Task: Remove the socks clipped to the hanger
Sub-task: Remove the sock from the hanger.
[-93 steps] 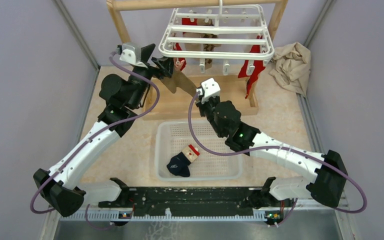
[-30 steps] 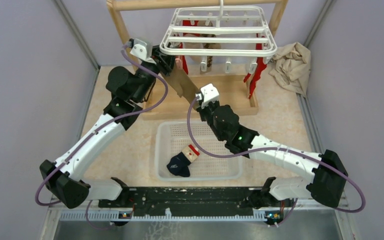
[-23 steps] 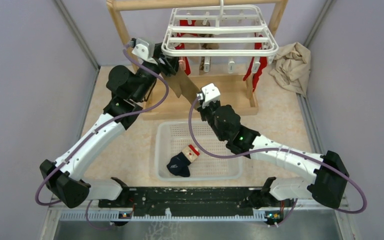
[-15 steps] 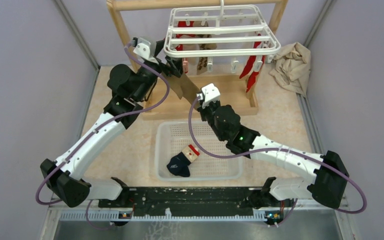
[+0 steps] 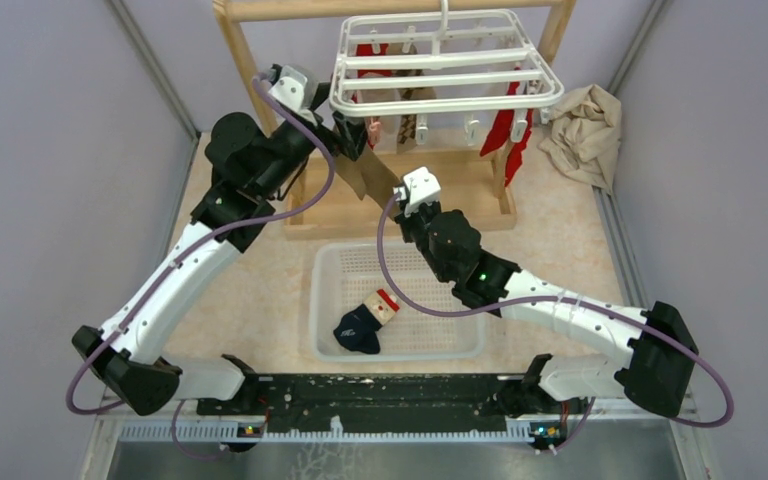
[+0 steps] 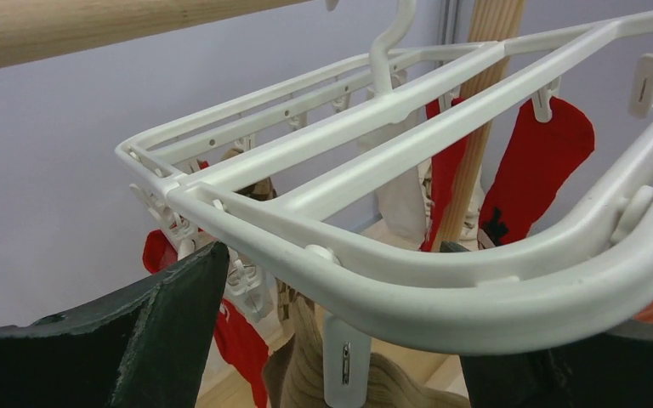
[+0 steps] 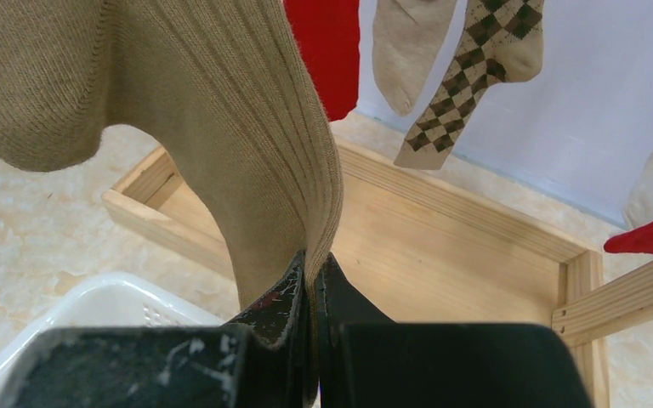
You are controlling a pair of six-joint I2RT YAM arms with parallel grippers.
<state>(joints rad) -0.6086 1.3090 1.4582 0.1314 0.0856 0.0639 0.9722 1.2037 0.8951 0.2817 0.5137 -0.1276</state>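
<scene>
The white hanger point(image 5: 440, 62) hangs from the wooden frame point(image 5: 250, 55), with red socks point(image 5: 508, 128) and others clipped under it. My left gripper point(image 5: 352, 132) is open at the hanger's near-left corner. In the left wrist view its fingers point(image 6: 149, 340) straddle the hanger's front rail point(image 6: 442, 289), above a clip point(image 6: 343, 357) that holds the tan sock point(image 6: 302, 370). My right gripper point(image 5: 400, 192) is shut on the lower end of the tan sock point(image 5: 365, 172), and in the right wrist view point(image 7: 313, 272) the tan sock point(image 7: 221, 119) is stretched upward. A navy sock point(image 5: 358, 330) lies in the white basket point(image 5: 325, 300).
The wooden frame's base point(image 5: 460, 205) lies under the hanger. A crumpled beige cloth point(image 5: 580, 122) sits at the back right. An argyle sock point(image 7: 476, 59), a cream sock point(image 7: 408, 42) and a red sock point(image 7: 327, 51) hang behind. Grey walls close both sides.
My left gripper has moved right to the hanger's near-left corner, and the hanger has swung a little. My right gripper has kept its hold on the tan sock.
</scene>
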